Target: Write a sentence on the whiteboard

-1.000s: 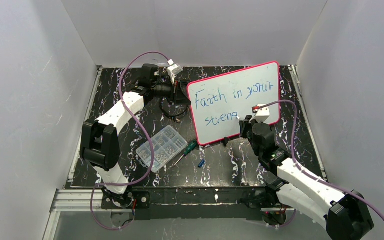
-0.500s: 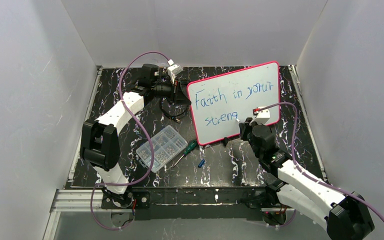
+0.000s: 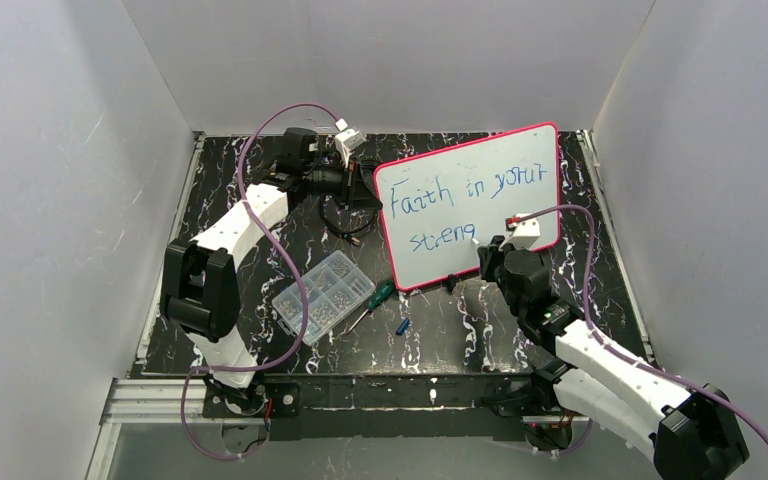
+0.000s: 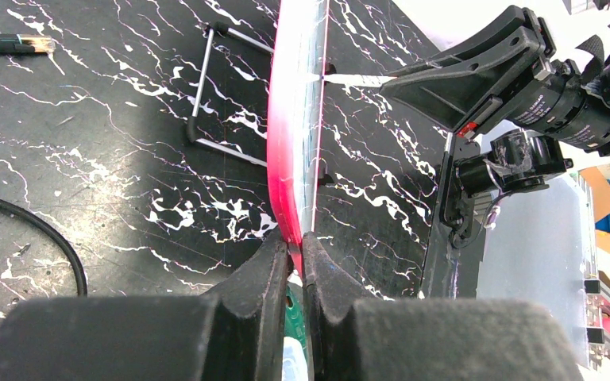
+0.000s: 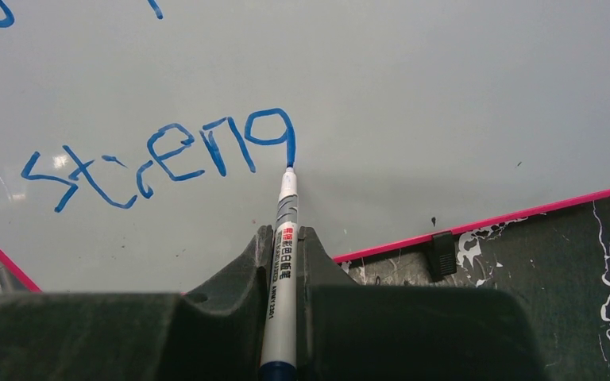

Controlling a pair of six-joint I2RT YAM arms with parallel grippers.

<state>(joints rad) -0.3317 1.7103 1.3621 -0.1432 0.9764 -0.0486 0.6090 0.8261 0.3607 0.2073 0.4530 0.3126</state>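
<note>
The whiteboard (image 3: 505, 175), white with a pink-red frame, stands tilted at the back of the table. The sentence (image 3: 460, 195) reads "Faith in your" over "streng" in blue. My left gripper (image 3: 368, 182) is shut on the whiteboard's left edge; the left wrist view shows the red frame (image 4: 290, 143) pinched between the fingers. My right gripper (image 3: 484, 252) is shut on a white marker (image 5: 283, 262). The marker's blue tip touches the bottom of the "g" (image 5: 274, 131) in the right wrist view. A black clip (image 5: 442, 250) sits on the lower frame.
A clear parts box (image 3: 322, 296) lies at front left of the board. A green-handled screwdriver (image 3: 372, 300) and a small blue item (image 3: 402, 326) lie beside it. Black cable (image 3: 345, 222) loops behind the board's left edge. White walls enclose the table.
My right arm has shifted slightly down and toward me with the marker. The board and left arm have not moved.
</note>
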